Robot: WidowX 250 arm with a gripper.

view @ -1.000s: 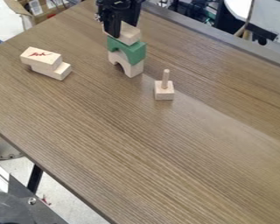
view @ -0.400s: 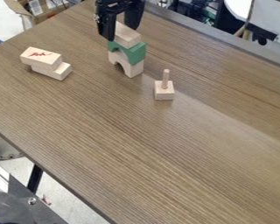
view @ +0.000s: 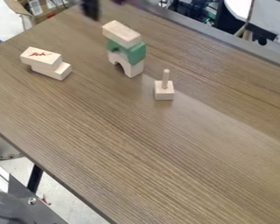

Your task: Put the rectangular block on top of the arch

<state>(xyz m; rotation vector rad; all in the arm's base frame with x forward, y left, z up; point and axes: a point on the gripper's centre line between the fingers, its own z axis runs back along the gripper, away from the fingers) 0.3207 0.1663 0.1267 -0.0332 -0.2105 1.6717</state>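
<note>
The rectangular block (view: 124, 33) is resting on the green arch (view: 136, 53), apart from the claw (view: 91, 8).
The claw is appearing blurred and cut off at the view's top edge; whether it is spreading or pressing together, one cannot tell. Below and to the right of the claw in the view, the rectangular block is lying on the green arch, which is standing on a pale arch (view: 134, 69). Farther below and right, a peg (view: 166, 78) on a square base is standing on the surface (view: 166, 153). Below and left of the claw, a red-marked block (view: 36, 56) is partly overlying another block (view: 61, 72).
</note>
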